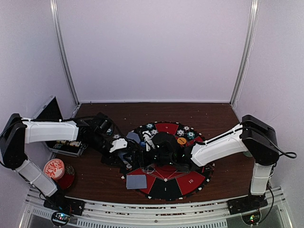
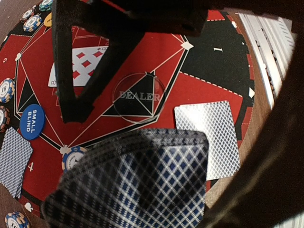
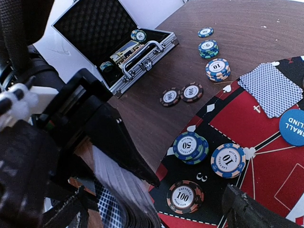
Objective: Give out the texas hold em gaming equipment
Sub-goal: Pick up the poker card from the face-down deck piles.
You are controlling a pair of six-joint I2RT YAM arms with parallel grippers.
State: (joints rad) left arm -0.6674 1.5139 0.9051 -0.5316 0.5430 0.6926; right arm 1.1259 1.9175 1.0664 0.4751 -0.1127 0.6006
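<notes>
Left wrist view: the left gripper (image 1: 126, 156) is clamped on a stack of cards (image 2: 137, 190), backs showing, over the mat's (image 2: 209, 71) left side. The right gripper (image 1: 152, 153), spread wide and empty, sits just right of it, so the stack lies to its left, probably within easy reach.

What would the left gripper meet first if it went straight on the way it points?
Probably the big round red-and-black mat, near its clear round DEALER disc. The left gripper points down there, shut on a blue-patterned card stack. Depth is unclear.
</notes>
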